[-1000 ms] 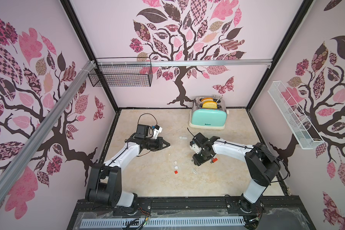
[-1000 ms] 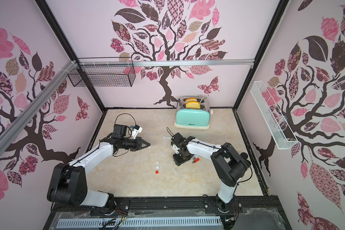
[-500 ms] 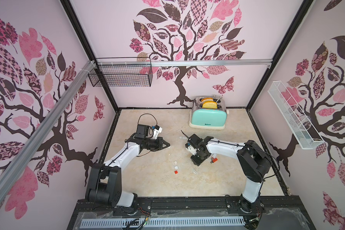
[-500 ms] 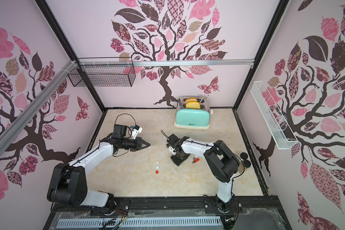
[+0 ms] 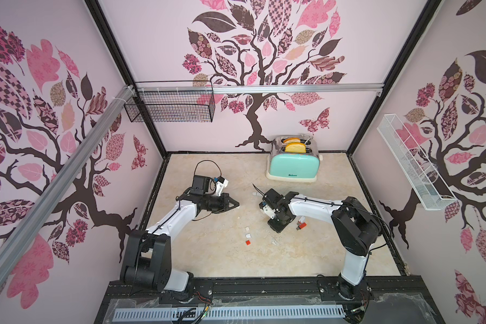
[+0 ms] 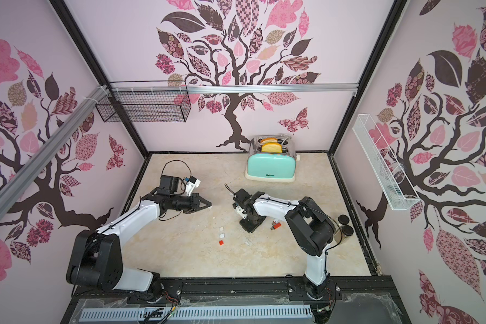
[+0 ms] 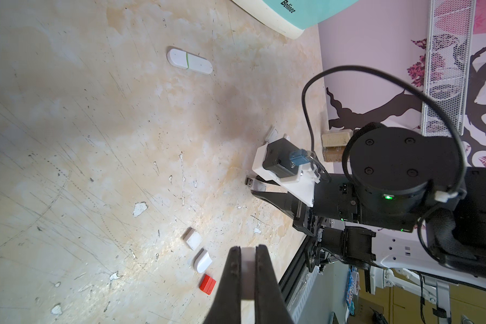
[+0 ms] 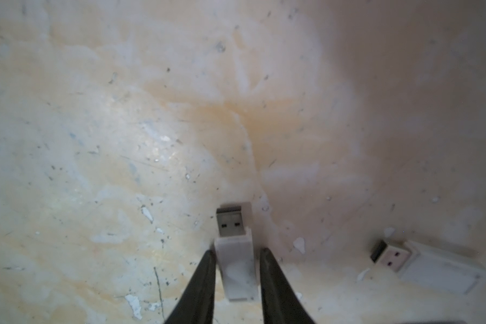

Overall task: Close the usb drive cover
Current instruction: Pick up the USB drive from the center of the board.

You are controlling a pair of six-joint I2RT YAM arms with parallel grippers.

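Your right hand (image 8: 237, 252) straddles the usb drive (image 8: 237, 272), barely open, plug (image 8: 230, 223) aimed left at the cap (image 7: 248, 276) pinched in your left hand (image 7: 247, 249).

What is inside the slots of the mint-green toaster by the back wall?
Two yellow-orange bread slices stand in the mint-green toaster, their tops poking out. Their lower parts are hidden within the slots.

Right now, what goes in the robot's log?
left gripper: shut on cap | right gripper: open around drive | drive: uncapped
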